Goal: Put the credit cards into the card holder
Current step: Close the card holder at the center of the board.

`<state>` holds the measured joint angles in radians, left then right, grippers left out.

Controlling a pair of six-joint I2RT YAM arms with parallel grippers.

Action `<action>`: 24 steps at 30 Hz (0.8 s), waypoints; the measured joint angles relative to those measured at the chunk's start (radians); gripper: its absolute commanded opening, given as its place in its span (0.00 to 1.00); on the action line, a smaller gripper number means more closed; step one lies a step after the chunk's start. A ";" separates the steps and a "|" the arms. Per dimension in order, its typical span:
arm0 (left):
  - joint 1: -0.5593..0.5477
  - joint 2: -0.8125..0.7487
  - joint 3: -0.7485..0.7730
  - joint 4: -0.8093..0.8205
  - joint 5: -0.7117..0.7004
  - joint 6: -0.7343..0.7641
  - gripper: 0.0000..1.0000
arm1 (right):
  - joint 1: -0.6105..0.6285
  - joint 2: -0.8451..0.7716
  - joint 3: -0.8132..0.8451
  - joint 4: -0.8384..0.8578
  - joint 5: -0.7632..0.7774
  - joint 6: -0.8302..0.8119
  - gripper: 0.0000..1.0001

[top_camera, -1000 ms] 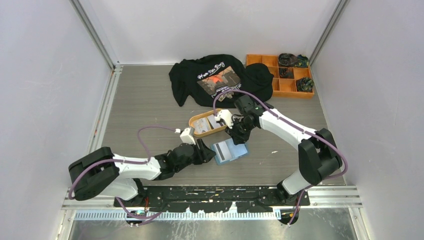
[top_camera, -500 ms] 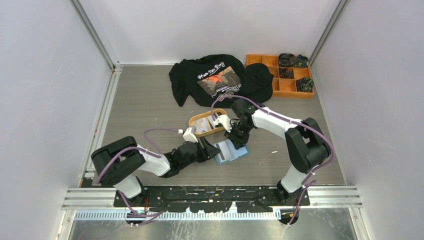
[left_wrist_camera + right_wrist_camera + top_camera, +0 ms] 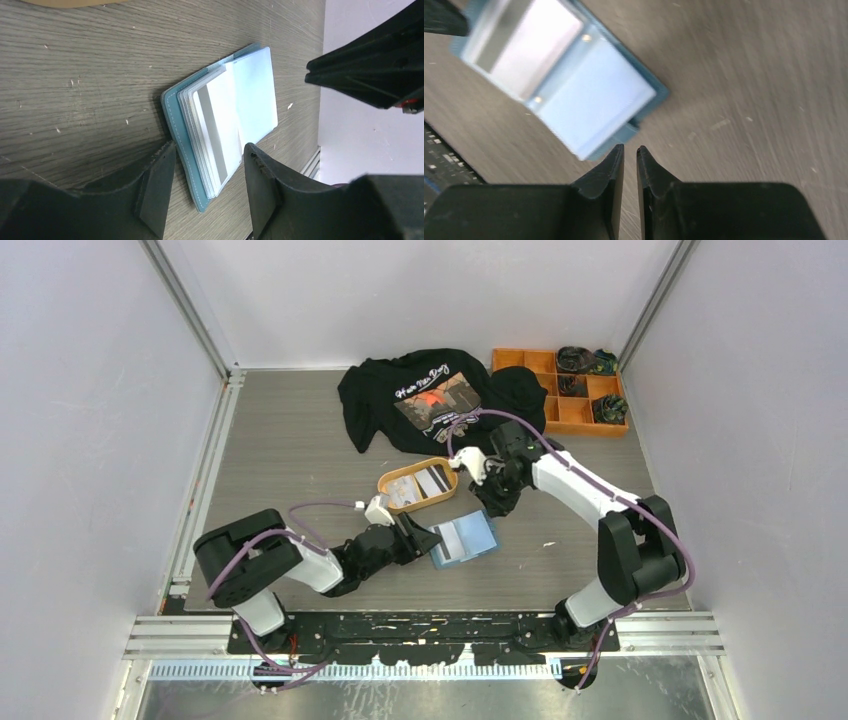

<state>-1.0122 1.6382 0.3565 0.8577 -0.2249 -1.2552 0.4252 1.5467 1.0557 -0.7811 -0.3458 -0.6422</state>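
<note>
The teal-blue card holder (image 3: 463,538) lies open on the table, with a white card with a grey stripe (image 3: 216,131) on top of its lighter inner pockets. My left gripper (image 3: 424,540) is open, and its jaws straddle the holder's near left end (image 3: 209,150) without clamping it. My right gripper (image 3: 496,504) is shut and empty, just above the table beyond the holder's far right corner (image 3: 629,149). The holder (image 3: 564,85) shows blurred in the right wrist view. More credit cards (image 3: 432,481), dark and white, lie in the orange oval tray (image 3: 385,483).
A black printed T-shirt (image 3: 440,395) lies crumpled at the back. An orange compartment box (image 3: 560,390) with dark items stands at the back right. The metal rail (image 3: 420,625) runs along the near edge.
My right gripper has drawn back from over the card holder toward the back right, which uncovers the holder's light-blue right half. My left gripper stays at the holder's left end.
</note>
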 measured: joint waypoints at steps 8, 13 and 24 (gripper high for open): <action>0.000 0.055 0.000 0.087 0.002 -0.019 0.53 | -0.036 0.047 -0.001 0.002 0.106 -0.003 0.22; 0.000 0.060 0.000 0.097 0.010 -0.017 0.52 | -0.018 0.157 0.000 -0.021 0.111 -0.002 0.22; 0.000 0.060 0.000 0.103 0.044 0.028 0.50 | 0.023 0.203 0.047 -0.090 0.016 0.021 0.22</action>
<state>-1.0126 1.6978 0.3561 0.9604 -0.1806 -1.2270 0.4480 1.7500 1.1027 -0.8707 -0.3302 -0.6216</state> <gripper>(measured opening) 0.513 0.215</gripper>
